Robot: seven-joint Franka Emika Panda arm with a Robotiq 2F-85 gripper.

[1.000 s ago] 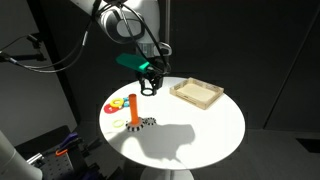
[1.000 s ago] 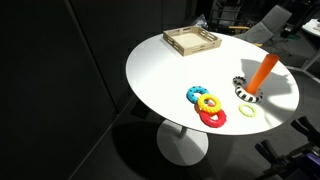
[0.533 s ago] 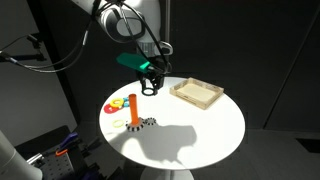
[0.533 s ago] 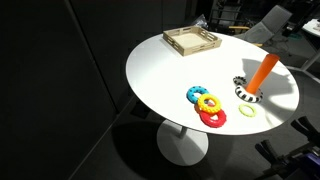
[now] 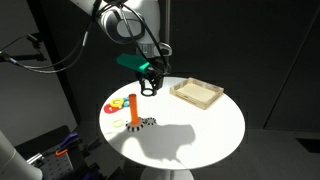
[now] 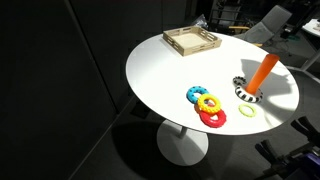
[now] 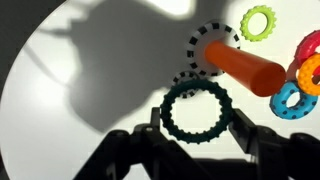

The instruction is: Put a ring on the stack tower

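Nothing has moved since the earlier frames; arm, rings and peg sit exactly as before. A round white table [image 5: 200, 135] fills both exterior views [image 6: 160, 80], with the pale robot arm [image 5: 125, 22] reaching down over its far edge. A shallow pale wooden tray [image 5: 195, 104] lies near one rim of the table [image 6: 195, 54], well apart from everything else.

The slim orange stack tower [image 5: 131, 105] [image 6: 264, 72] stands upright on the side of the table away from the tray; in the wrist view [image 7: 245, 65] it appears as a slanting orange bar above the fingers. A black-and-white checkered ring [image 6: 241, 92] lies at its foot, apparently around the base [image 7: 205, 30]. A small yellow-green toothed ring [image 6: 247, 113] lies flat just beside it [image 7: 258, 22]. Close by is a touching cluster of a red ring [image 6: 214, 118], a yellow ring [image 6: 208, 102] and a blue ring [image 6: 195, 93].

The gripper [image 7: 197, 121] hangs above the table, near the tower but off to one side of it [image 5: 150, 88]. The thin dark-green ring [image 7: 167, 112] sits flat between the two black fingers [image 7: 248, 135], which pinch its outer rim from opposite sides, its open centre facing the camera. It is clear of the table, which shows the arm's shadow, and touches neither the peg nor the checkered ring.
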